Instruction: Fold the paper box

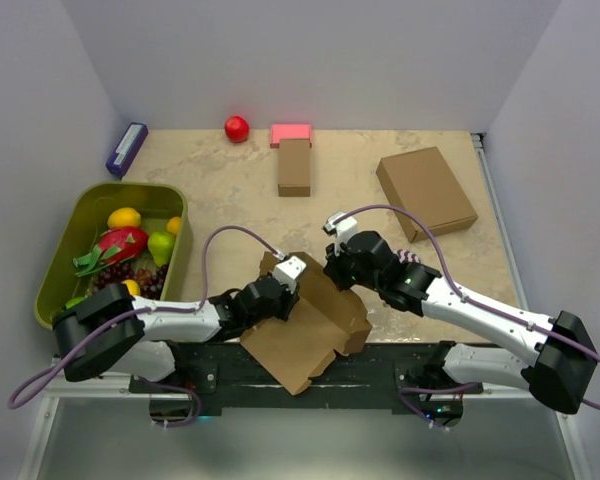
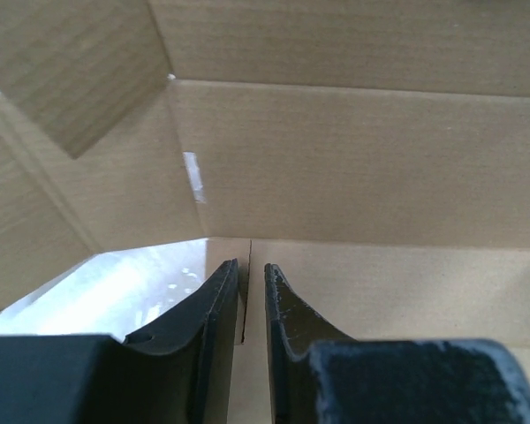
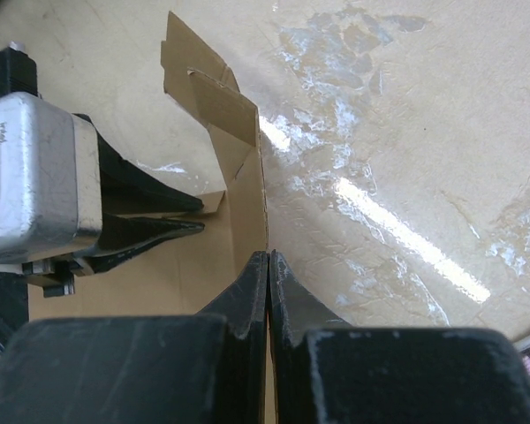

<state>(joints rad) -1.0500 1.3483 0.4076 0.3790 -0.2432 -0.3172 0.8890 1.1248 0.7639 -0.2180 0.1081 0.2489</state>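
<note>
The paper box [image 1: 315, 335] is a brown die-cut cardboard piece, partly folded, held up at the table's near edge between the two arms. My left gripper [image 1: 283, 296] reaches in from the left. In the left wrist view its jaws [image 2: 252, 274] stand a narrow gap apart around a thin flap edge, with the box's panels [image 2: 353, 159] filling the background. My right gripper [image 1: 334, 274] comes from the right. In the right wrist view it [image 3: 268, 258] is shut on the upright cardboard wall [image 3: 244, 177], and the left gripper [image 3: 201, 216] shows just beyond.
A green bin [image 1: 70, 225] of toy fruit stands at the left. At the back lie a purple item [image 1: 126, 149], a red apple [image 1: 237, 128], a pink block [image 1: 291, 132] and a narrow brown box [image 1: 294, 167]. A larger brown box [image 1: 426, 192] lies back right.
</note>
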